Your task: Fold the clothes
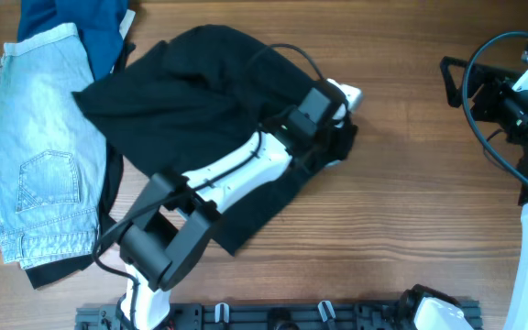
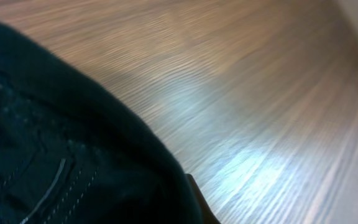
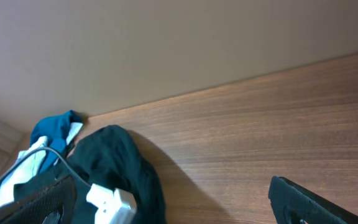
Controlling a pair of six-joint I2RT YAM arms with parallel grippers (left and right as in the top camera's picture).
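Note:
A black garment [image 1: 191,101] lies spread on the wooden table, left of centre. My left gripper [image 1: 340,137] reaches across it to its bunched right edge and is shut on the cloth. In the left wrist view the black garment [image 2: 55,155], with stitched seams, fills the lower left and covers the jaws [image 2: 194,205]; only one dark fingertip shows. My right gripper [image 1: 449,81] is open and empty at the far right, well clear of the cloth. In the right wrist view its fingers [image 3: 173,205] are wide apart, facing the black garment [image 3: 117,162].
Light denim shorts [image 1: 39,147] lie on a pile at the left edge, over dark cloth. A blue garment [image 1: 71,23] is at the back left and also shows in the right wrist view [image 3: 51,127]. Bare wood [image 1: 411,202] lies between the arms.

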